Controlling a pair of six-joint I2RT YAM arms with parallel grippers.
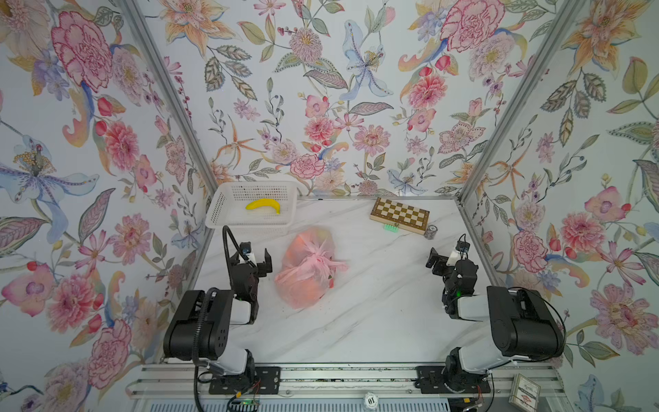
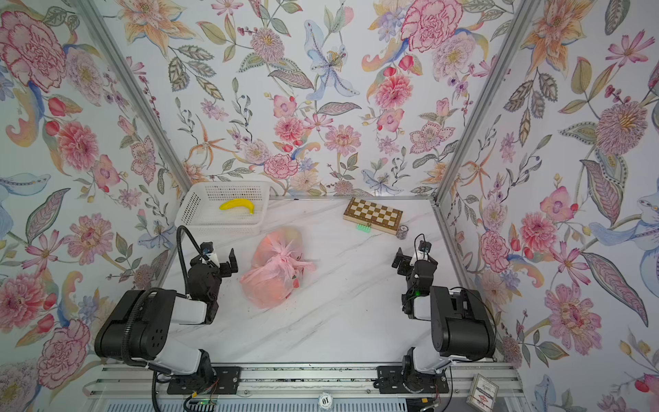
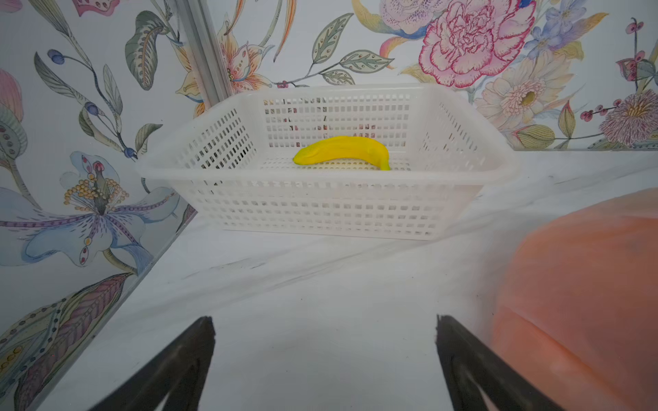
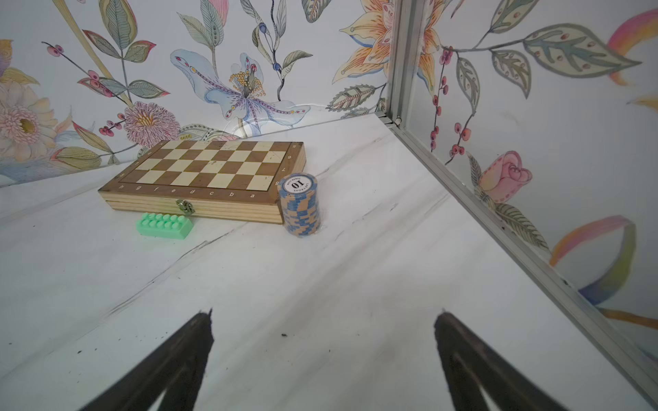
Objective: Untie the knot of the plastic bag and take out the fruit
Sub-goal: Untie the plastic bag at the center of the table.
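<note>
Progress stands at nothing done, as far as you can see. The plastic bag (image 1: 306, 274) lies on the desk (image 1: 374, 314) between the two arms, nearer the left one and close to the white basket (image 1: 219, 214). Its knot (image 1: 316, 257) is tied, a bunched twist on top with frilly tails spreading out from it. The fruit (image 1: 303, 294) is all inside: you can make out only orange and pale rounded shapes through the pink film, and none lies out on the desk. The basket holds only a banana (image 1: 263, 206).

Your left tool (image 1: 257, 254) is released, jaws wide apart, just beside the bag but not touching it; the left wrist view shows bare desk between its fingers. Your right tool (image 1: 447, 255) is likewise spread wide and empty, well apart from the bag, facing the chessboard (image 1: 399, 215).

By my judgement everything is left to do: reach the knot, loosen it, open the bag's mouth and lift out each fruit.
</note>
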